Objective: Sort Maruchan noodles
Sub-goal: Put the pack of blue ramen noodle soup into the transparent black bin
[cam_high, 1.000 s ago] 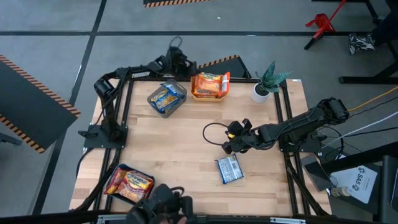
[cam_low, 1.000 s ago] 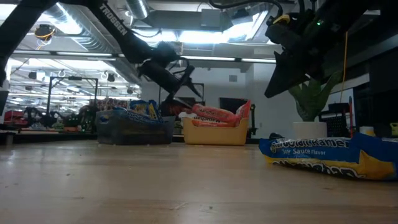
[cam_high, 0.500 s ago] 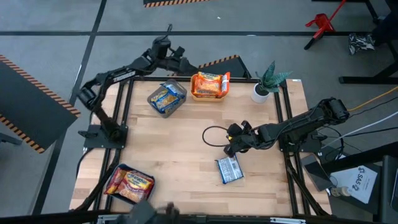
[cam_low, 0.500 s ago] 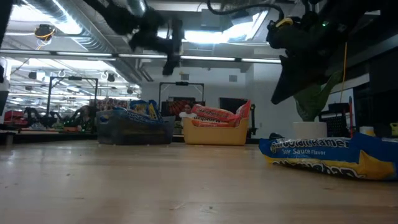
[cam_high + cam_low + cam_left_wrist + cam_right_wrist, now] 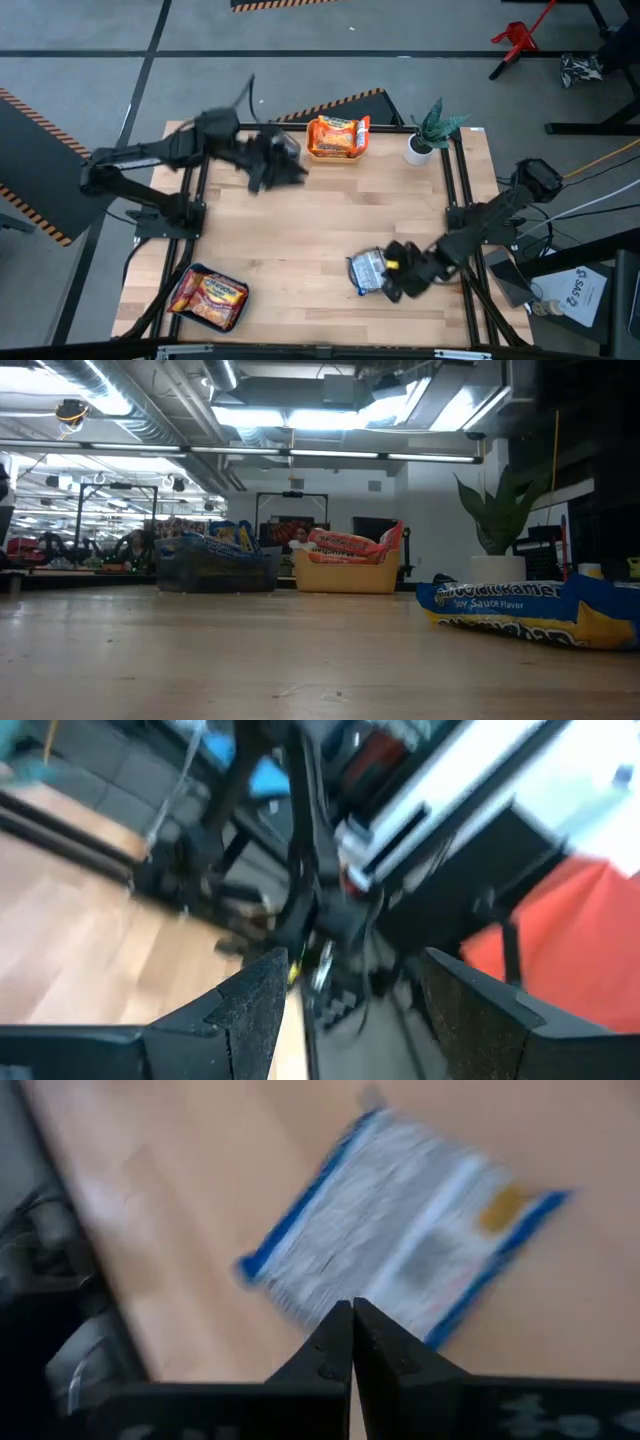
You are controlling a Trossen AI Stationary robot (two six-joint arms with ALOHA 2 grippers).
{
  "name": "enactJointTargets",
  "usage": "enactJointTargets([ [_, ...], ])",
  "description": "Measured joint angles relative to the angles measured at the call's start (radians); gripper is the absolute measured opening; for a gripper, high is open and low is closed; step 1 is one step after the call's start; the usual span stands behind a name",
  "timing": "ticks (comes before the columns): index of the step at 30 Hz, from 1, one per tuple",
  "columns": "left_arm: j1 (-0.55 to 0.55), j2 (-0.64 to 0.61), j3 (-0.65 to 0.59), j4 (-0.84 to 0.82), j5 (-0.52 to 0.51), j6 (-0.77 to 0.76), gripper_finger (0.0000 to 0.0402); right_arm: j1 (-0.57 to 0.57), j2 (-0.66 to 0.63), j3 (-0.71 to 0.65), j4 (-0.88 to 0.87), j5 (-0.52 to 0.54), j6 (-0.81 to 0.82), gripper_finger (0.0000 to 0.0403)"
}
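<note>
One blue Maruchan packet [image 5: 366,271] lies flat on the wood near the table's right near part; the low view shows it too [image 5: 530,612]. My right gripper [image 5: 393,282] is shut, with its tips [image 5: 352,1308] at that packet's [image 5: 400,1250] edge. My left gripper [image 5: 278,168] is open [image 5: 345,990] and blurred, above the grey bin [image 5: 215,565] with blue packets. Orange and red-pink packets lie in the yellow-orange bin [image 5: 337,150]. More red-pink and orange packets lie in the teal bin [image 5: 185,310]. My right gripper points its shut fingertips [image 5: 340,1330] at the blue packet's long edge [image 5: 300,1305], slanting down from the table's right near side. Whether they touch it I cannot tell. The packet lies flat on the table.
A potted plant [image 5: 430,135] stands at the far right corner. A black cable loop [image 5: 340,212] is at my right gripper. The two bins stand along the far edge, the teal one at the near left corner. Bare wood lies between them.
My left arm swung from beyond the far edge back over the table, and its gripper now sits above the grey bin. My right gripper moved toward the near edge, down beside the blue packet, and left the low view. The packet has stayed put.
</note>
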Motion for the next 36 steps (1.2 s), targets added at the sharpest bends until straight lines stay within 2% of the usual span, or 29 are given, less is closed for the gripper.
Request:
enactJointTargets([
  [3,-0.141,-0.015,-0.001,-0.083,-0.101,0.077,0.0223,0.081,0.035,0.004,0.08,0.066,0.064,0.0001],
  [5,-0.236,-0.014,-0.001,-0.14,-0.205,0.119,0.0223,0.106,0.077,0.002,0.069,0.108,0.123,0.0001],
  [8,-0.367,0.007,-0.035,-0.153,-0.392,0.126,0.0223,0.107,0.151,0.001,0.062,0.107,0.182,0.0002],
  [10,-0.423,0.016,-0.062,-0.151,-0.479,0.116,0.0223,0.107,0.194,0.0,0.061,0.097,0.201,0.0001],
  [14,-0.49,0.024,-0.124,-0.146,-0.559,0.072,0.0223,0.091,0.236,0.006,0.072,0.094,0.209,0.0001],
  [18,-0.524,0.024,-0.203,-0.095,-0.649,0.023,0.0223,0.026,0.244,0.004,0.067,0.132,0.153,0.0001],
  [21,-0.536,0.024,-0.276,-0.085,-0.743,-0.034,0.0223,-0.026,0.249,0.001,0.046,0.095,0.113,0.0001],
  [24,-0.517,0.024,-0.387,0.017,-0.753,-0.1,0.0223,-0.055,0.262,-0.002,0.048,0.08,0.075,0.0001],
  [30,-0.452,0.033,-0.572,0.339,-0.724,-0.238,0.0223,-0.07,0.261,-0.002,0.058,0.11,0.064,0.0001],
  [36,-0.409,0.117,-0.62,0.487,-0.673,-0.329,0.0223,-0.07,0.261,-0.001,0.085,0.153,0.068,0.0],
])
